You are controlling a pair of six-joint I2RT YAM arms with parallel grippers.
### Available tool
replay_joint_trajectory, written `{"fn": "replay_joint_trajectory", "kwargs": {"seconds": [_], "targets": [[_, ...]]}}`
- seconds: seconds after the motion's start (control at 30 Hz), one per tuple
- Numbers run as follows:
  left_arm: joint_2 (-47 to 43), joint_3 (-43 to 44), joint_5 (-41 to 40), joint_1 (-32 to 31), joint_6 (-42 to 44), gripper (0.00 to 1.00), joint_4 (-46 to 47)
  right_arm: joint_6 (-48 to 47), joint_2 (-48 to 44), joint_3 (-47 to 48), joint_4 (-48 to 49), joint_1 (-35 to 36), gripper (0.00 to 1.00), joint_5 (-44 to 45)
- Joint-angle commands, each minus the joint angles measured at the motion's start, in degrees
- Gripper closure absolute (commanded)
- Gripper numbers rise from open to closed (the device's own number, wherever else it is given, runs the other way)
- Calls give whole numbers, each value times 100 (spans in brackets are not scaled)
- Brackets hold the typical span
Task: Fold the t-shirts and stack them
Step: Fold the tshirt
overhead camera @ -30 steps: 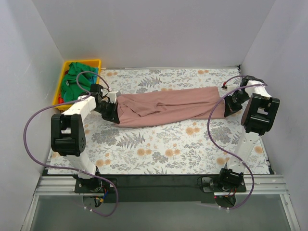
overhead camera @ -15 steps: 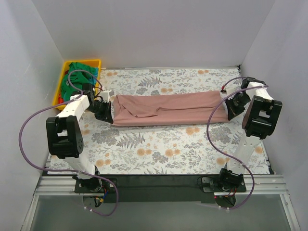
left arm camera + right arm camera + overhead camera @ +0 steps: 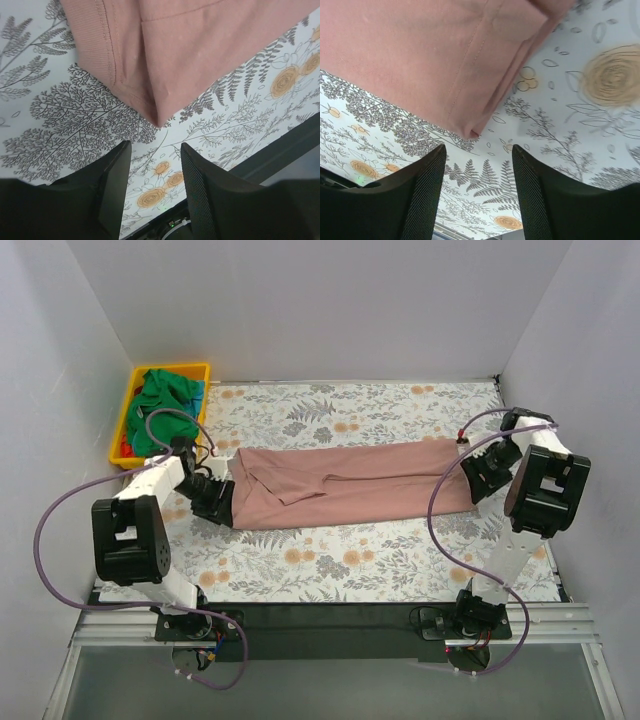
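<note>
Pink cotton lies across the middle of the overhead view. Your dusty-pink t-shirt (image 3: 350, 480) is folded into a long, narrow band on the worktop (image 3: 350, 560) and stops well short of both the left edge and the right edge. Soft creases run along it, and a loose flap overlaps near its left end. The left hand (image 3: 222, 502) sits at the band's left end and the right hand (image 3: 472, 475) at its right end. In the far left corner a crumpled green t-shirt (image 3: 165, 400) fills the yellow bin (image 3: 135, 380), with red fabric (image 3: 122, 448) at the bin's near end.

From the left wrist you see the left hand (image 3: 156, 147) released. Its dark jaws stand apart over the fern-and-flower print, just short of a layered corner of the dusty-pink t-shirt (image 3: 200, 45). A ribbed band (image 3: 95, 45) with double stitching edges that corner.

From the right wrist the right hand (image 3: 479, 150) is likewise released, its mesh-textured jaws apart just below a folded corner of the dusty-pink t-shirt (image 3: 410, 55). A straight seam line crosses the smooth knit.
</note>
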Motion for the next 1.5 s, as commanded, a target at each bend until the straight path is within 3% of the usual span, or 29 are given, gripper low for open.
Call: {"fn": "replay_joint_trajectory", "kwargs": {"seconds": [0.0,0.23,0.33,0.67,0.93,1.07,1.1,1.17,1.2,1.23,1.33,1.4,1.47], "targets": [[-597,491,110,36,112,57,-160,-45,-470,543,-217,-23,40,-201],[-440,1108,964,-297,-731,62,357,464,-401,790,-297,530,70,-852],[-160,1047,964,-614,-1057,64,727,798,-102,895,-218,715,76,-1133],[631,563,384,-632,-1647,67,1369,1150,487,527,485,821,78,-774],[1553,878,-713,-658,-1779,70,1632,694,-83,-913,802,1005,78,-300],[2722,2272,-1425,-649,-1612,72,1598,352,-863,-2089,837,1479,76,-97],[3046,3243,-1470,-649,-1603,72,1467,298,-1075,-2310,828,1593,76,-71],[3890,4556,-1470,-658,-1611,71,975,79,-1828,-2889,723,2532,75,-131],[4128,5989,-1244,-658,-1638,69,782,8,-2085,-2962,523,2822,74,-254],[4339,6639,-1094,-658,-1638,63,406,-36,-2314,-2963,373,3251,73,-655],[4676,8153,-831,-693,-1717,55,130,7,-2826,-2359,-50,3361,68,-1273],[4046,7738,-811,-702,-1770,54,401,165,-2782,-1850,-77,3282,68,-1257],[3161,6474,-601,-702,-1840,53,972,262,-2468,-1628,-34,3221,68,-1205]]}}
